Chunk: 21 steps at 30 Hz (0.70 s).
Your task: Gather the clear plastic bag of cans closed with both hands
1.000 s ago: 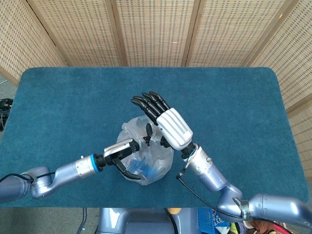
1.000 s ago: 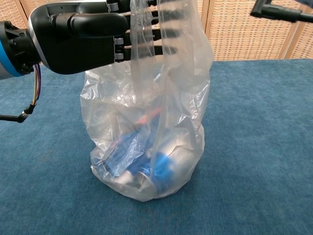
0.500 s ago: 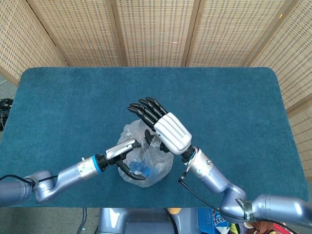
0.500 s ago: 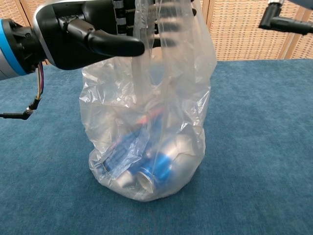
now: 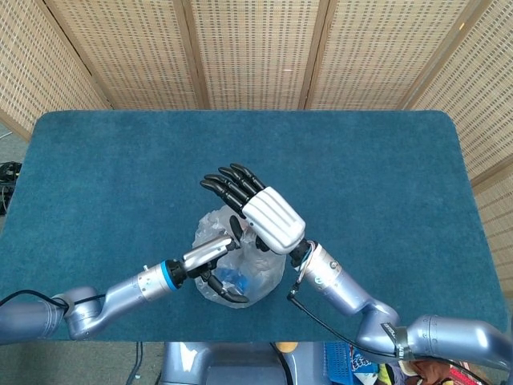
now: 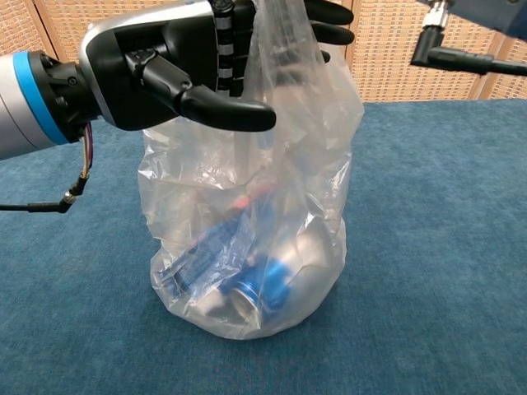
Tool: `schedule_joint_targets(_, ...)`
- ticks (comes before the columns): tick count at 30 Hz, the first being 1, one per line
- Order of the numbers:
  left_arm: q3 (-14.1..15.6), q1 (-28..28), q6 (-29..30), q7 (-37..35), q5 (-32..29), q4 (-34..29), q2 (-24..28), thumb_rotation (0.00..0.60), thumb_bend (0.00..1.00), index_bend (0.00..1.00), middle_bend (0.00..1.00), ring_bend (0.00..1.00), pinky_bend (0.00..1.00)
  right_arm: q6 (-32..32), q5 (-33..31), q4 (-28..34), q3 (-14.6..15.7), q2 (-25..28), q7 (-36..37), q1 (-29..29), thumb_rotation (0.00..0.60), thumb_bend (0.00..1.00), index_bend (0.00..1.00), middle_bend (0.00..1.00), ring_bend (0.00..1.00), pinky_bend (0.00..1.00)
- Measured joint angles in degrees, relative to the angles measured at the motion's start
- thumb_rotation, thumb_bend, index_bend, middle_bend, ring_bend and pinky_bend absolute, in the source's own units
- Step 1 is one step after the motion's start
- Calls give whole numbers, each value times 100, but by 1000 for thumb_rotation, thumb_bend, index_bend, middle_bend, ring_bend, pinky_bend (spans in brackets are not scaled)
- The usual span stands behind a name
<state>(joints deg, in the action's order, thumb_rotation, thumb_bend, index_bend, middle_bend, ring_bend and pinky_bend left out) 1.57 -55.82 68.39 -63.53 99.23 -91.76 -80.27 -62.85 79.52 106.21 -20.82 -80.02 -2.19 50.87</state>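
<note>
Hidden in the head view: part of the clear plastic bag point(image 5: 240, 269) under the right hand point(image 5: 264, 212) and left hand point(image 5: 212, 257); cut off at the chest view's top edge: bag mouth and fingertips; blurred through plastic: cans point(image 6: 263, 280), count unclear.

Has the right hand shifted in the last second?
Yes. In the head view the right hand has slid left and toward the near table edge, now over the bag.

Clear crinkled plastic bag point(image 6: 247, 189), shiny metal cans point(image 6: 263, 284) — matt carpeted table point(image 6: 428, 247)
</note>
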Motion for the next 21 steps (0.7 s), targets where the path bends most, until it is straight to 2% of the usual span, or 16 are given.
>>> schedule_joint_targets(16,-282,138,120,1159,-40,203,-514,600,193,171,109,51,0,223,-399,-12,-82,-93,-354,239,600,804,2,122,53,0)
schedule_joint_targets(21,-363,158,161,1100,-85,305,-605,600,209,170,110,51,0,207,-406,78,-111,-47,-345,246,600,804,2,122,55,0)
